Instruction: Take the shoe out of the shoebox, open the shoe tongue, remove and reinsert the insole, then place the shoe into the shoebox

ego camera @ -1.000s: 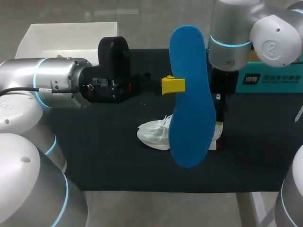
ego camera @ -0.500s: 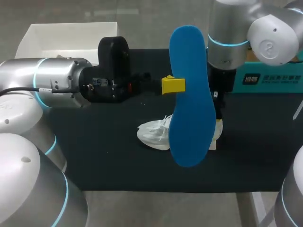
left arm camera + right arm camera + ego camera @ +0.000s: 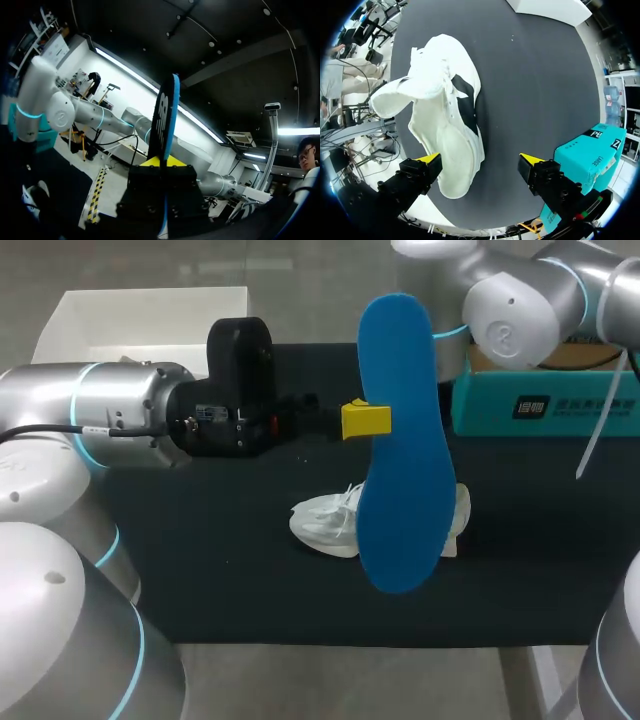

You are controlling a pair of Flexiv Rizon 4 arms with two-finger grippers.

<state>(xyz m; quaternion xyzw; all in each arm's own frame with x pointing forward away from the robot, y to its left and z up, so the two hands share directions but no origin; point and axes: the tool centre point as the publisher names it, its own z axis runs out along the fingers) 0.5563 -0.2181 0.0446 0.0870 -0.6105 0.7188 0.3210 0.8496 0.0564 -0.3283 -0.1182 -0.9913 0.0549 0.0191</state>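
The blue insole (image 3: 400,460) is up in the air in the middle of the head view, standing on end. The left gripper (image 3: 366,421) has it clamped by one long edge about halfway along, and from the left wrist camera it shows edge-on, rising straight out between the yellow tips. It looks like thin foam, so probably very light but floppy. A mid-length pinch should keep it from drooping much, though the toe will likely need guiding when it goes back in. The white shoe (image 3: 335,522) stands upright on the black mat (image 3: 220,570) at centre frame, partly hidden behind the insole, with its tongue flopped open. It's soft and light, and the heel collar seems the firmest spot to grab. The right gripper (image 3: 480,160) hangs above the shoe with its fingers spread wide, holding and touching nothing. The teal shoebox (image 3: 540,405) sits at the upper right.
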